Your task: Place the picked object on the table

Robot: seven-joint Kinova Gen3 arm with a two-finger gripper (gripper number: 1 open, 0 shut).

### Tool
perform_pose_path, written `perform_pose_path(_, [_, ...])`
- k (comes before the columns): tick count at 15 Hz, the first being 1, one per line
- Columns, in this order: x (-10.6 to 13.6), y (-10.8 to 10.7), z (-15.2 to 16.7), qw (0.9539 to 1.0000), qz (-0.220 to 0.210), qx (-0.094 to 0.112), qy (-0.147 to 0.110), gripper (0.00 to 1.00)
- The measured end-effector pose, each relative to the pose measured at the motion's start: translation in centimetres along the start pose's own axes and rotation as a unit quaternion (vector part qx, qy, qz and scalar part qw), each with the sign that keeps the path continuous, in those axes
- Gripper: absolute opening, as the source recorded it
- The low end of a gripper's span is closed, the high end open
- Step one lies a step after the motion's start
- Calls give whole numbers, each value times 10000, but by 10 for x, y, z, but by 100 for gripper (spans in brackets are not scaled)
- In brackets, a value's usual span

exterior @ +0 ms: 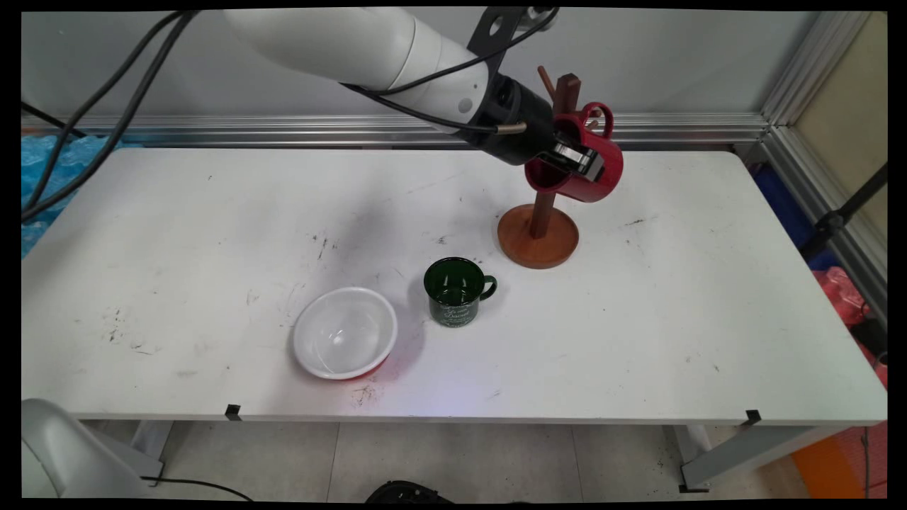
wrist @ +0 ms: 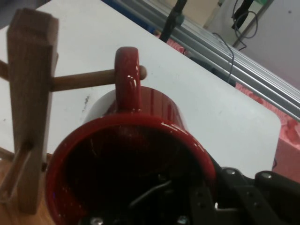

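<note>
In the main view the arm reaches in from the upper left to the far right part of the white table [exterior: 638,319], and its gripper [exterior: 575,161] holds a red mug [exterior: 592,173] up in the air against a wooden mug tree [exterior: 542,212]. The jaws are closed on the mug's rim, one finger on the outer wall and the other inside the mouth, so they stand only as far apart as the wall is thick. The mug is tipped, its mouth facing down and to the left, its handle uppermost beside the top of the tree's post. The tree stands on a round wooden base on the table. Nearer the camera and well apart from the gripper, a dark green mug [exterior: 455,292] stands upright with its handle to the right, and just beside it to the left sits a white bowl [exterior: 345,332] with a red outside. In the hand view the red mug [wrist: 136,154] fills the lower middle, its dark open mouth toward the camera, with the gripper [wrist: 187,206] clamped over the rim at the bottom edge. The mug's handle is threaded over a round peg of the mug tree [wrist: 30,93], and the peg's tip pokes out past the handle.
</note>
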Motion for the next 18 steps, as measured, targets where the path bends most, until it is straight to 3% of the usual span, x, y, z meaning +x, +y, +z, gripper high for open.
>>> perform_pose_path(18, [-12,24,-24,9997,136,-192,-106,0])
